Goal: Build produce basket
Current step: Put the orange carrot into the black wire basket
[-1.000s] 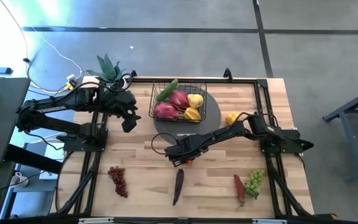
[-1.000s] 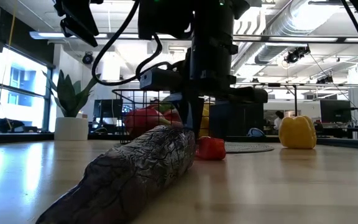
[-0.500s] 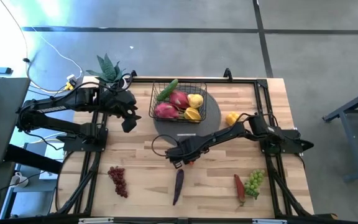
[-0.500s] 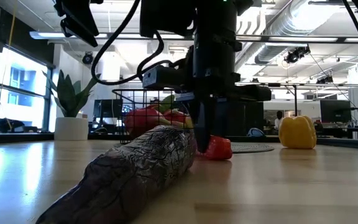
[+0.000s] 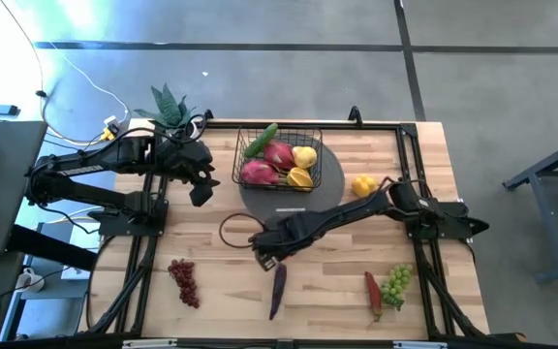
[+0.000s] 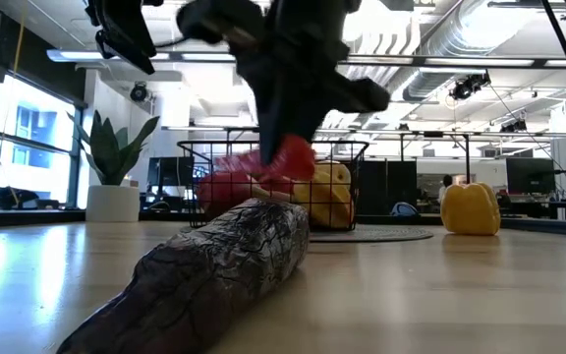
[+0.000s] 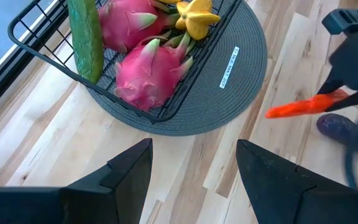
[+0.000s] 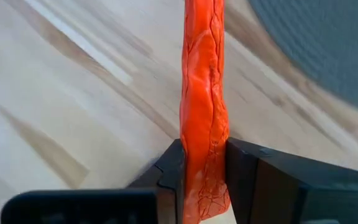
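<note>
From above, the basket [image 5: 278, 158] sits on the grey round mat [image 5: 323, 184], with pink dragon fruits [image 5: 260, 173] and a cucumber [image 5: 260, 141] inside. The right gripper [image 5: 267, 258] is in front of the mat, and its arm hides what it holds. The left gripper [image 5: 201, 187] waits beside the basket. From table height, a blurry orange carrot [image 6: 283, 159] hangs in front of the basket, above a purple pod [image 6: 204, 270] that is cut off. The left wrist view shows that gripper's fingers [image 7: 129, 171] spread wide and empty. The right wrist view shows two fingers [image 8: 257, 174] squeezing the carrot, its lower end hidden.
</note>
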Robot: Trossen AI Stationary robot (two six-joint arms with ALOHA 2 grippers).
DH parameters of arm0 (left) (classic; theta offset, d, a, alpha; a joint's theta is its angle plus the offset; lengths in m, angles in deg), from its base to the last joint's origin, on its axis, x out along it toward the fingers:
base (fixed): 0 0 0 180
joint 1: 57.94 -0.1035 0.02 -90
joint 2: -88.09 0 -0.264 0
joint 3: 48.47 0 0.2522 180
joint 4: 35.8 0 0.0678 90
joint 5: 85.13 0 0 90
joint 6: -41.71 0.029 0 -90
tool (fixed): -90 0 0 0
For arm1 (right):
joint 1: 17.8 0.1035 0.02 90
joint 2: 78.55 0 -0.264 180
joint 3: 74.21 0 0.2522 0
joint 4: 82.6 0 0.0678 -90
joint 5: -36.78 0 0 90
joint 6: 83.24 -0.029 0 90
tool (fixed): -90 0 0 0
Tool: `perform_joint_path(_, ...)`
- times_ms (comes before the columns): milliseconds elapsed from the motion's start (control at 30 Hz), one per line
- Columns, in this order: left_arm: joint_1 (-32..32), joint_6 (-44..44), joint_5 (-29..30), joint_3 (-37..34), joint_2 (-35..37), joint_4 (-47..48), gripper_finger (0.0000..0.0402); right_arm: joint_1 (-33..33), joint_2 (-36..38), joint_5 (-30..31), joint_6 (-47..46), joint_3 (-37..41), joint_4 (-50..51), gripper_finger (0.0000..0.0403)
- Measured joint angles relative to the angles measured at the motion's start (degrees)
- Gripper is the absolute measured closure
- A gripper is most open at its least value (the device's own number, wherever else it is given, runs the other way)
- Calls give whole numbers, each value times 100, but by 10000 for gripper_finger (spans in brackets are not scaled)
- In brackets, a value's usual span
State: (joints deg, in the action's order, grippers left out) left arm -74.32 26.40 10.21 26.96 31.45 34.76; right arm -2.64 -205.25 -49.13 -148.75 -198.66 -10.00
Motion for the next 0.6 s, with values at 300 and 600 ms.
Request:
perform_joint_path(300,0,-2,0,0,-2,1,179,-4,2,132,889,-710,13,347)
perform_joint_path(600,0,-14,29,0,-2,2,179,-121,7,336,1542,-978,214,347)
